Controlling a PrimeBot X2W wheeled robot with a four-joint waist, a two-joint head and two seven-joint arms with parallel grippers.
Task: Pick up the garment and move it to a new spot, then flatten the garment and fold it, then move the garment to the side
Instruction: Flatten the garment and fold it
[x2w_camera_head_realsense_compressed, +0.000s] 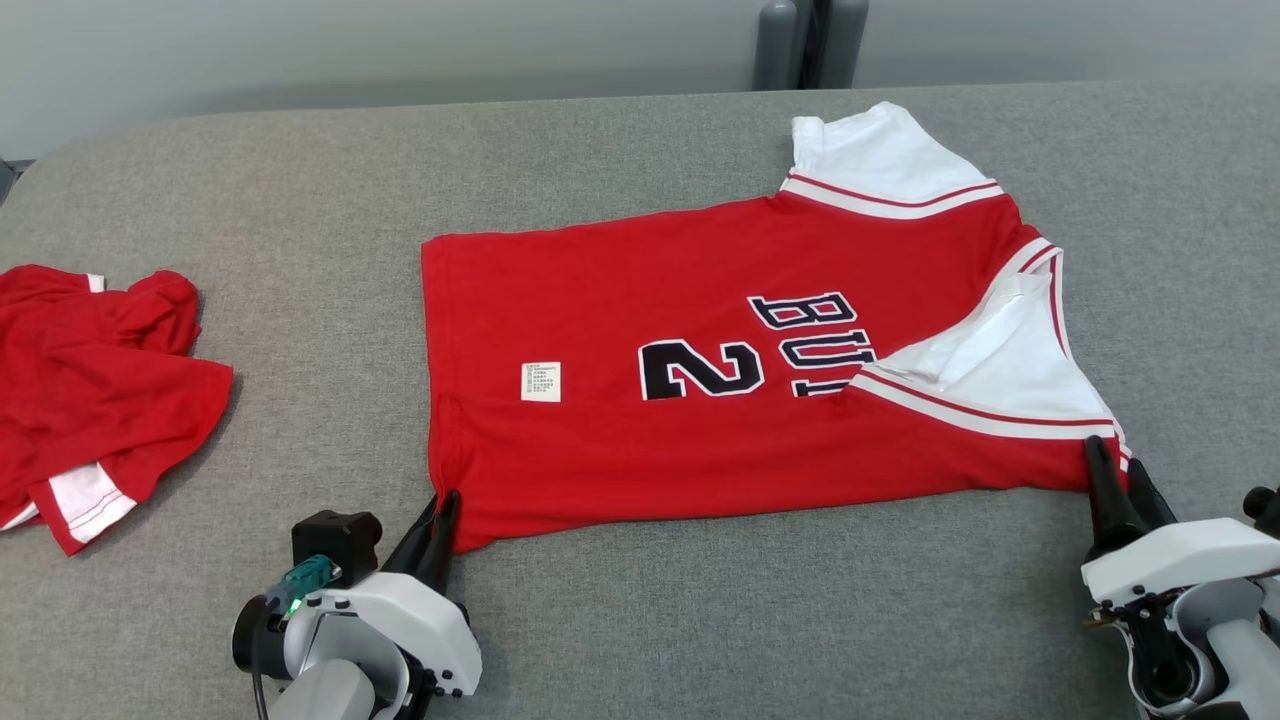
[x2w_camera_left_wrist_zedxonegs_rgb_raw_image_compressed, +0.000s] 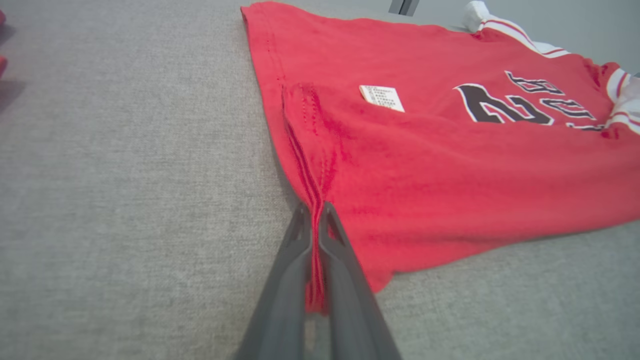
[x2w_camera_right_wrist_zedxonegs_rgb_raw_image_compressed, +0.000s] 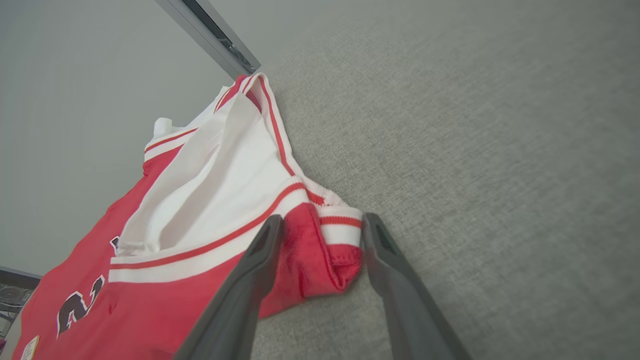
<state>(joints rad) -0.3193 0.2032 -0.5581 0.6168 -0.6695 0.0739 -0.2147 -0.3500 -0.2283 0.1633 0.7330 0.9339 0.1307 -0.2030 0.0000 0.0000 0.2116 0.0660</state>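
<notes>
Grey tabletop (x2w_camera_head_realsense_compressed: 700, 620): your left gripper (x2w_camera_head_realsense_compressed: 447, 497) is clenched on a hem corner of the jersey (x2w_camera_head_realsense_compressed: 600, 300); your right gripper (x2w_camera_right_wrist_zedxonegs_rgb_raw_image_compressed: 322, 220) stands spread astride its shoulder corner. Ahead of both it lies flat. Likely limp, light cloth: pinch corners through both layers.

Garment (x2w_camera_head_realsense_compressed: 640, 300) lies on the table (x2w_camera_head_realsense_compressed: 700, 620), right of centre; another garment (x2w_camera_head_realsense_compressed: 90, 390) lies well apart to its left

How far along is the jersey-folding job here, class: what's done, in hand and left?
Done: the jersey lies spread mostly flat on the table. In hand: the left gripper is shut on the hem corner; the right gripper stands open around the shoulder corner, not yet gripping. Left: folding it and moving it to the side.
</notes>
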